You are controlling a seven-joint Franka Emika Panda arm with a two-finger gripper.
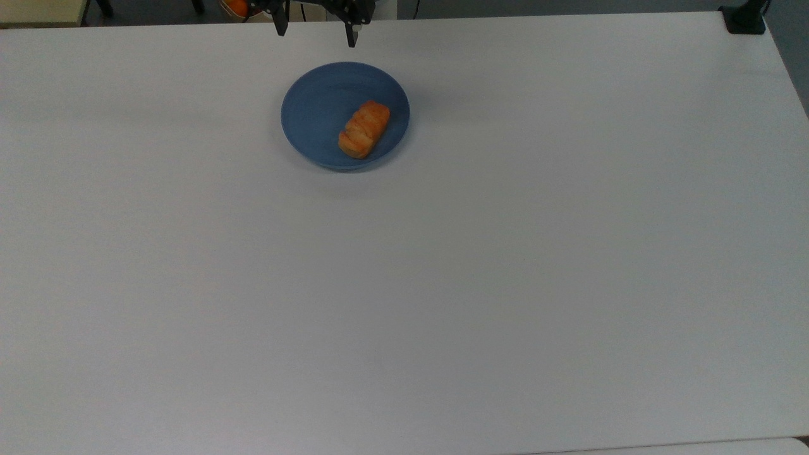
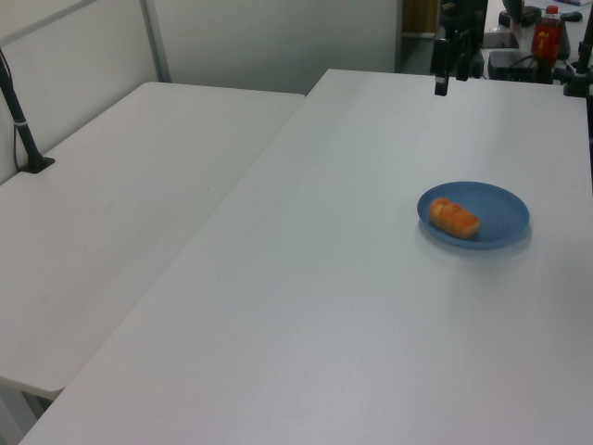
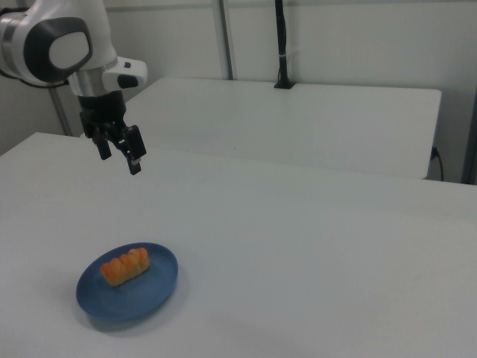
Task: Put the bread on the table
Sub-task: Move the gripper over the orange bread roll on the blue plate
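Bread is seen lying on the blue plate on the worktop; the gripper is held above the plate's far rim, jaws spread wide, empty.

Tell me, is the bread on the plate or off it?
On it: the bread lies inside the blue plate, toward the top view's right.

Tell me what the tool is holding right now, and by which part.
Nothing. The tool hangs open and empty above the table, while the bread lies untouched on the blue plate.
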